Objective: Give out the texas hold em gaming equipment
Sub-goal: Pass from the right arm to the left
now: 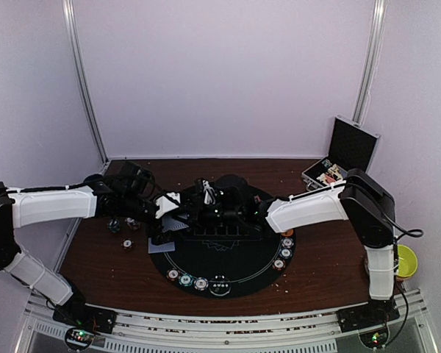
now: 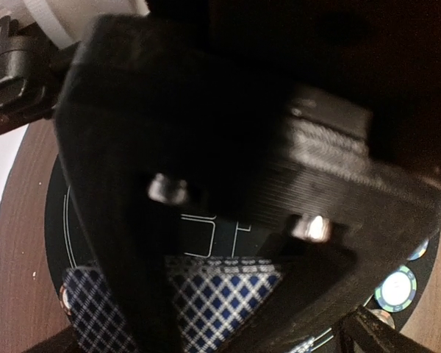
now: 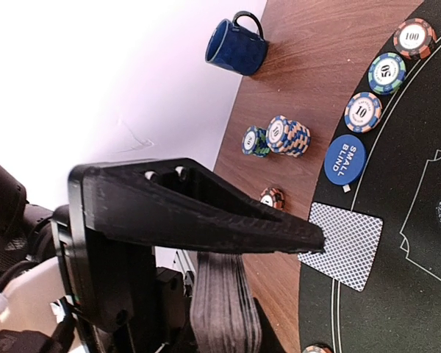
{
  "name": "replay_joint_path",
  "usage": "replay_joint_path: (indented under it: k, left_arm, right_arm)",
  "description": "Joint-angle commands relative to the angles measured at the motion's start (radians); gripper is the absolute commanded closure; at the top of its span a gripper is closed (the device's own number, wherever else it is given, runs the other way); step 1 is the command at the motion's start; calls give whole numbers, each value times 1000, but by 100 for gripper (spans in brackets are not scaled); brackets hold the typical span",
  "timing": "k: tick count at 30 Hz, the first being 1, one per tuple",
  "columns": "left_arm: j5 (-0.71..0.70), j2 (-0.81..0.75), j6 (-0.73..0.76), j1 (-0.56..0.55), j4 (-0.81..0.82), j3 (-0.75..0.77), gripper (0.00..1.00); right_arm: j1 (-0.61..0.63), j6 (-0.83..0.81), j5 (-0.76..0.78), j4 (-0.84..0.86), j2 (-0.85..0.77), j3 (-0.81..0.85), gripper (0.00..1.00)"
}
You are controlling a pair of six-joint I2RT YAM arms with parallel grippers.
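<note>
Well, between plain white walls a dark brown wooden table carries a round black felt mat with striped poker chips along its near rim and one blue-chequered playing card at its left edge, while above it the left gripper gapes wide and the right gripper pinches a deck of cards.

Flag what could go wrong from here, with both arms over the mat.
1. The open left gripper and the right gripper, shut on the deck, sit very close above the mat: they may collide.
2. Pulling one card may drag several from the deck.
3. The chip stacks stand near the left arm; a swing could topple them.
</note>
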Motion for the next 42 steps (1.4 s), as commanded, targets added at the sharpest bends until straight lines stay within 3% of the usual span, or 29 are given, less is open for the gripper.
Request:
replay_joint_path:
  k: [1,5,11,22,30,42]
  left_arm:
    - [6,17,29,-3,2,-5,2]
    - [10,17,31,-4,1,-7,7]
    - [21,16,34,-4,-7,-2,28]
    - [36,25,36,-4,-25,3,53]
    - [24,55,44,-4,-51,4,59]
    - [-6,95,20,-3,-65,22,61]
  right_arm:
    - [-3,24,-22,74,-25,-15,100]
    - [-2,24,-22,78,-20,-17,100]
    - [-2,27,-32,81,-13,-19,100]
    - [-3,30,-51,115,-10,-45,100]
    - [-11,-44,-30,28,-26,-42,66]
    - [-15,-49,-43,32,36,-32,60]
